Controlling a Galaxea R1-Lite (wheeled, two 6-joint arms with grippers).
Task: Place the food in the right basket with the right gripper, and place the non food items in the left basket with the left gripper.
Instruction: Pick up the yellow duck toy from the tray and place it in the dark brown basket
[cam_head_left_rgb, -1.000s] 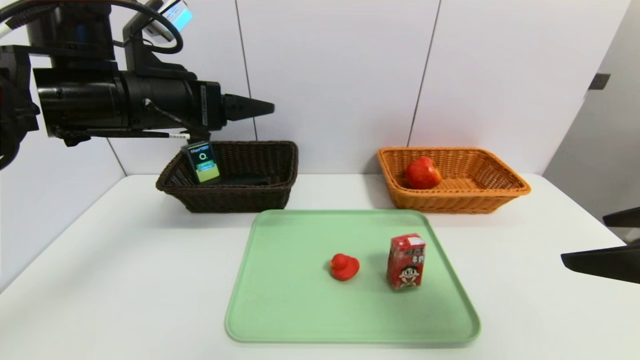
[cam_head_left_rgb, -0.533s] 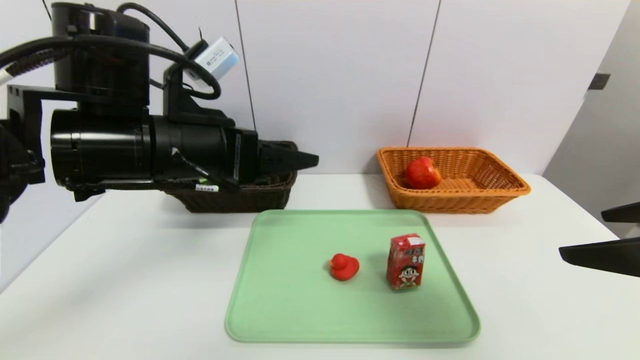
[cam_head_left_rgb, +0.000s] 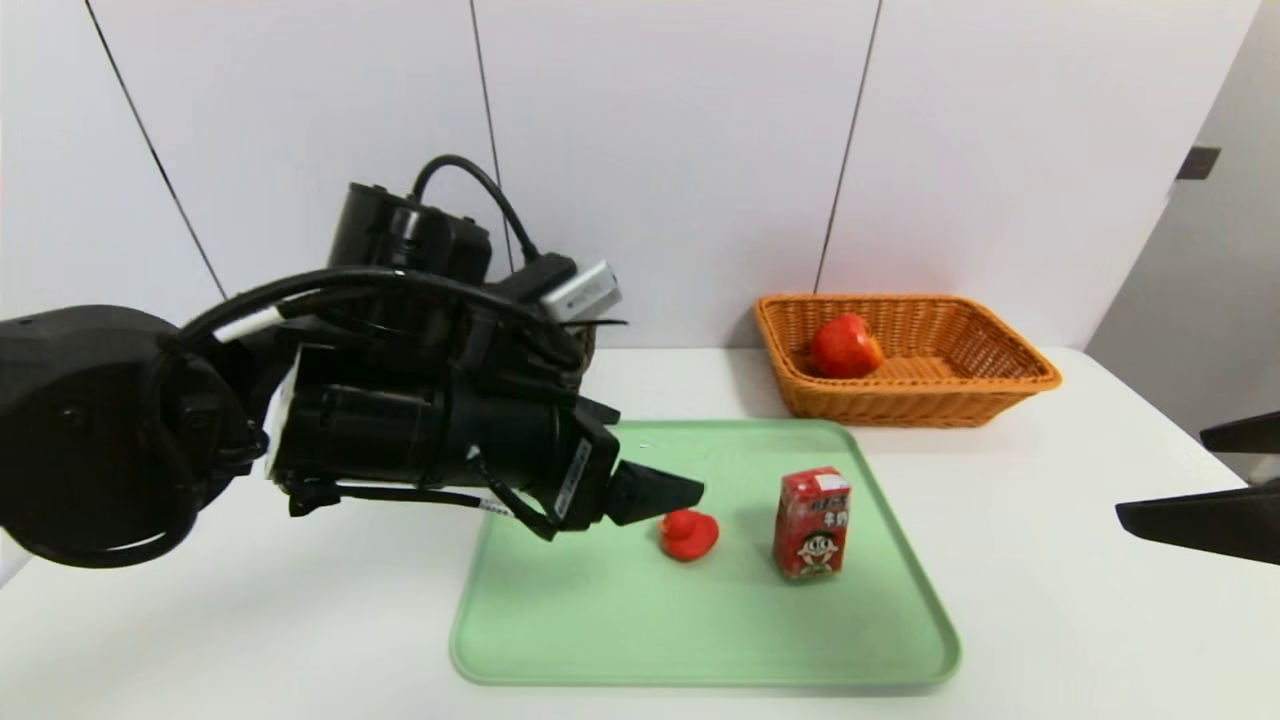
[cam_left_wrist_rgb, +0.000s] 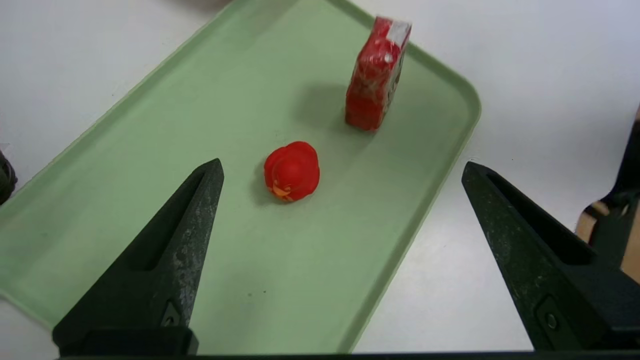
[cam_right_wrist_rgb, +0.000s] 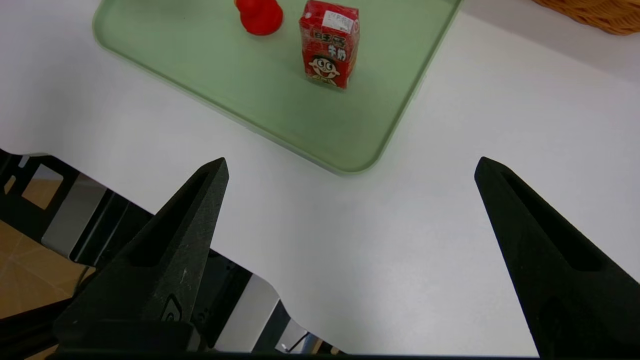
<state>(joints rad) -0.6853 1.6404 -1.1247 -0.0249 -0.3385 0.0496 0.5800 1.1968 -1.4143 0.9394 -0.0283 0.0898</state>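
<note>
Red and small, the duck (cam_left_wrist_rgb: 291, 171) sits on the green tray (cam_head_left_rgb: 700, 640), beyond your left gripper (cam_left_wrist_rgb: 342, 165), whose empty fingers stand wide, probably so they can pass either side of it. The carton (cam_head_left_rgb: 812, 523) stands upright beside it, likely left for your right gripper (cam_right_wrist_rgb: 352, 165), open and waiting off the tray's edge. The apple (cam_head_left_rgb: 845, 346) already rests in the orange basket (cam_head_left_rgb: 890, 405), where food belongs.

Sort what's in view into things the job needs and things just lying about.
For the job: small red rubber duck; red cartoon-face drink carton; round red apple; orange woven basket.
Not named by the job: flat green rectangular tray.
</note>
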